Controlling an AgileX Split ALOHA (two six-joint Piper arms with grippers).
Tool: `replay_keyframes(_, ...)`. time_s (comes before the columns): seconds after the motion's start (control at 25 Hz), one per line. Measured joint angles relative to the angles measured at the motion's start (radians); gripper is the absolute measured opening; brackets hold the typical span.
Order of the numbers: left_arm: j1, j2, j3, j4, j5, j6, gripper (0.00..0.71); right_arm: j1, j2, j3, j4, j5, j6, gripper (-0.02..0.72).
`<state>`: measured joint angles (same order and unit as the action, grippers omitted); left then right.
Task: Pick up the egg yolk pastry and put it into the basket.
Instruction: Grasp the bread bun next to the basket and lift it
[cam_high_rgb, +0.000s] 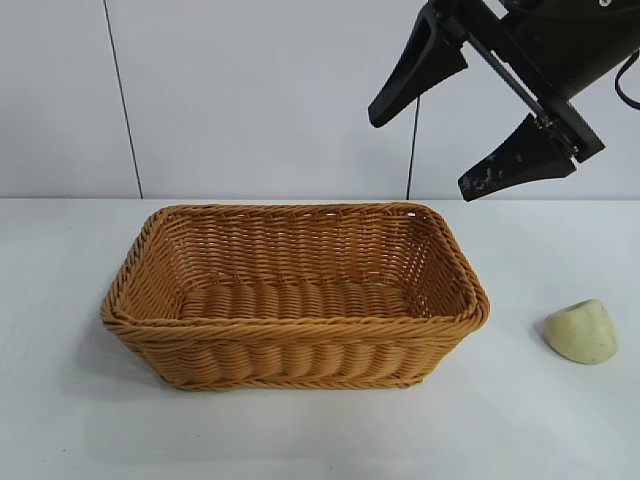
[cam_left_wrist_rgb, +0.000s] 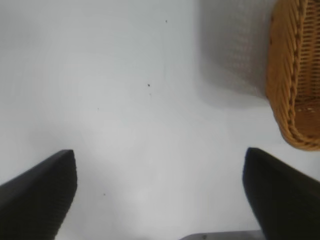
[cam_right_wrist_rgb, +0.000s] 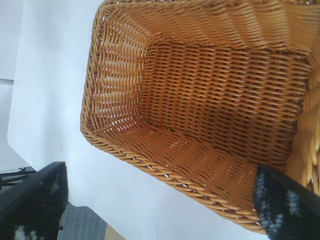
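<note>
The egg yolk pastry (cam_high_rgb: 581, 332), a small pale yellow-cream lump, lies on the white table to the right of the basket. The golden-tan wicker basket (cam_high_rgb: 300, 375) stands in the middle of the table; nothing shows inside it. My right gripper (cam_high_rgb: 420, 152) hangs open and empty high above the basket's far right corner, well above the pastry. The right wrist view looks down into the basket (cam_right_wrist_rgb: 115, 65) between the open fingers (cam_right_wrist_rgb: 35, 200). My left gripper (cam_left_wrist_rgb: 160, 195) is open and empty over bare table, with the basket's end (cam_left_wrist_rgb: 295, 100) beside it; it is out of the exterior view.
The white table (cam_high_rgb: 520, 430) runs around the basket on all sides. A pale wall (cam_high_rgb: 250, 90) stands right behind the table. The table's edge and a grey floor (cam_right_wrist_rgb: 87, 222) show in the right wrist view.
</note>
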<state>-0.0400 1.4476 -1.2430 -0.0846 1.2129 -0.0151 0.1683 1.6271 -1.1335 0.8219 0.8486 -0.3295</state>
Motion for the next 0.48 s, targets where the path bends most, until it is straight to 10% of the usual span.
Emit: replay_keyframes(0.48, 0.000, -0.517, 0.485, 0.022, -0.013, 0.000, 0.694, 0.000, 0.000, 0.000, 0.000, 0.000, 0.000, 0.695)
